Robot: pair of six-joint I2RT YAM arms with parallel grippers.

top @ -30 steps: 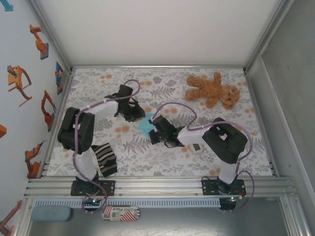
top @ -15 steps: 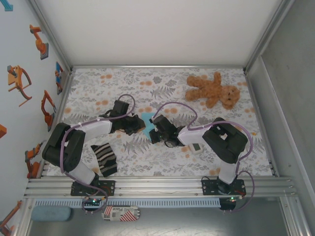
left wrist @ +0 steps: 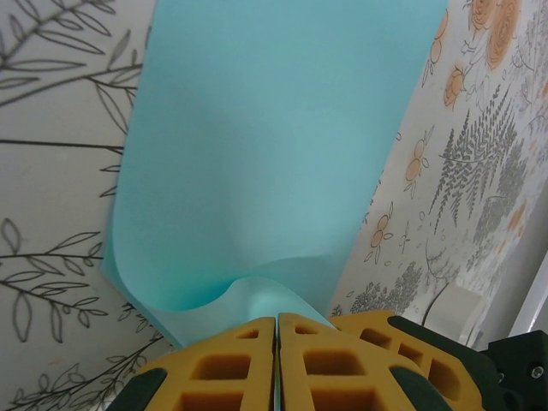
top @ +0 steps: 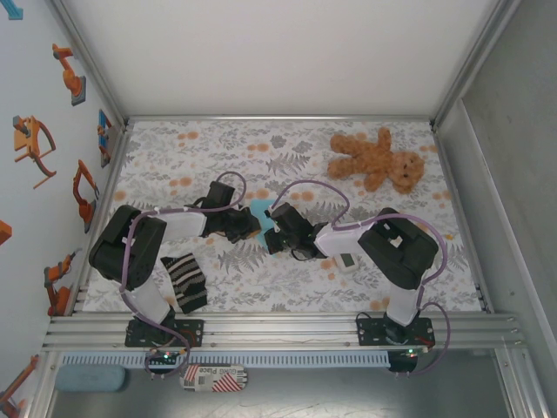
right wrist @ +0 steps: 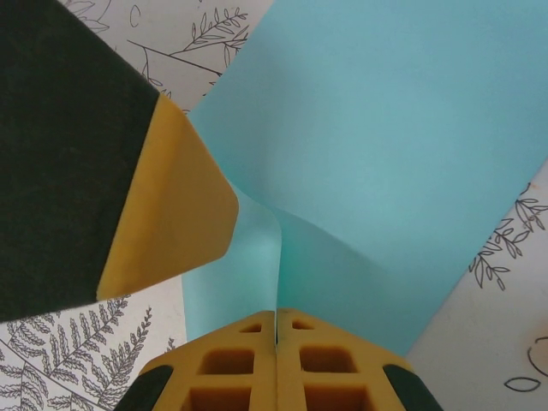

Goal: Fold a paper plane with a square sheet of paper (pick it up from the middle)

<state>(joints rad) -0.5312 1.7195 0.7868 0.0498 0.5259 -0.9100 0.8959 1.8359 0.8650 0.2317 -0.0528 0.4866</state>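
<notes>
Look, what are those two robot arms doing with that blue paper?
Both claws are pinched shut on the blue paper, the left claw on one edge and the right claw on another, in the middle of the table. The paper curls up where they grip it and is not a plane yet. A teddy sits at the far right, untouched.

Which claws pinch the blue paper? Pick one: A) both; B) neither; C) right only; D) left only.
A: the left claw and the right claw are each shut, with the light-blue paper running in between their pads.
</notes>
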